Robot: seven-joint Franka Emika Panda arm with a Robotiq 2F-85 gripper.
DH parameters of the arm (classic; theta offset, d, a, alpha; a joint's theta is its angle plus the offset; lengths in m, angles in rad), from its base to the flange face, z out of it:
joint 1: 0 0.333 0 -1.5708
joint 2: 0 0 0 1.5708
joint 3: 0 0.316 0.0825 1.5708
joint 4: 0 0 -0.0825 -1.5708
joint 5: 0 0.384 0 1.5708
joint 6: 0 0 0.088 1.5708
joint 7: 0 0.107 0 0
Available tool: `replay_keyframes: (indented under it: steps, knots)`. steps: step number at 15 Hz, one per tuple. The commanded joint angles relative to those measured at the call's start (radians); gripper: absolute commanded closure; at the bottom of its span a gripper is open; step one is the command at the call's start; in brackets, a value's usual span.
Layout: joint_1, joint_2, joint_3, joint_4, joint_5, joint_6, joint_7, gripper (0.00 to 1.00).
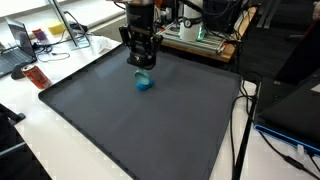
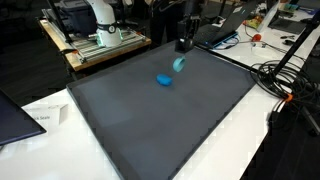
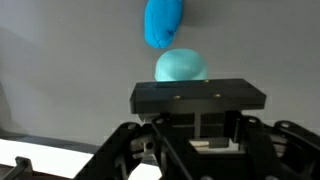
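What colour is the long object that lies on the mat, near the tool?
The long object is bright blue; the wrist view shows it best.

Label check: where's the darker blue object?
The blue object lies on the dark mat, towards its far edge in both exterior views, just beside the gripper, which grips a teal object.

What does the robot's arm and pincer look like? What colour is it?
The pincer is black all over, chunky and boxy, with jointed links on its sides. In the wrist view it ends in a flat black block, with jointed black links below it. The arm just above it looks dark too. I can't see any writing on it.
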Motion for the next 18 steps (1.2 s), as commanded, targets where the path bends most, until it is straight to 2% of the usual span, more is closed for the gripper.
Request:
replay_keyframes:
  steps: [1,11,18]
  knots:
    - [-0.021,-0.084,0.018,-0.097,0.032,0.087,-0.058,0.72]
    - [-0.022,-0.164,0.029,-0.217,0.060,0.173,-0.085,0.72]
    - [-0.028,-0.221,0.029,-0.329,0.053,0.308,-0.113,0.72]
